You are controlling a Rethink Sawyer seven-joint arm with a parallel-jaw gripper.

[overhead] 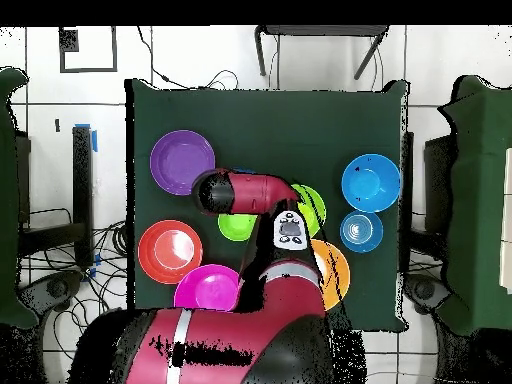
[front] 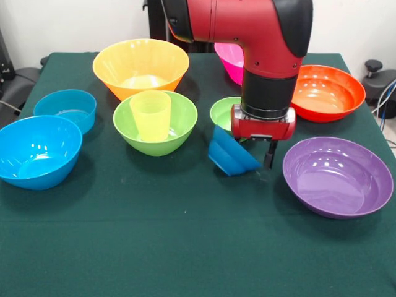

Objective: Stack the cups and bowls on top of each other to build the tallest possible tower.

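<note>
The pale yellow tumbler (front: pixel 151 115) stands upright inside a lime-green bowl (front: pixel 184 117) at mid table. My gripper (front: pixel 263 162) hangs just right of it, open at the rim of a small dark-blue bowl (front: pixel 231 155), which tilts on its side low over the cloth. One black finger (front: pixel 270 154) shows; the other is hidden behind the bowl. A small green bowl (front: pixel 223 112) sits right behind the gripper. In the overhead view the arm (overhead: pixel 245 192) covers the gripper and the tilted bowl.
Loose bowls ring the table (front: pixel 185 247): orange (front: pixel 141 65), pink (front: pixel 229 60), red-orange (front: pixel 327 93), purple (front: pixel 337 176), large blue (front: pixel 37 151), low light-blue (front: pixel 67 108). The overhead view shows purple (overhead: pixel 182 162), red-orange (overhead: pixel 170 250), pink (overhead: pixel 207 290) and blue (overhead: pixel 370 182).
</note>
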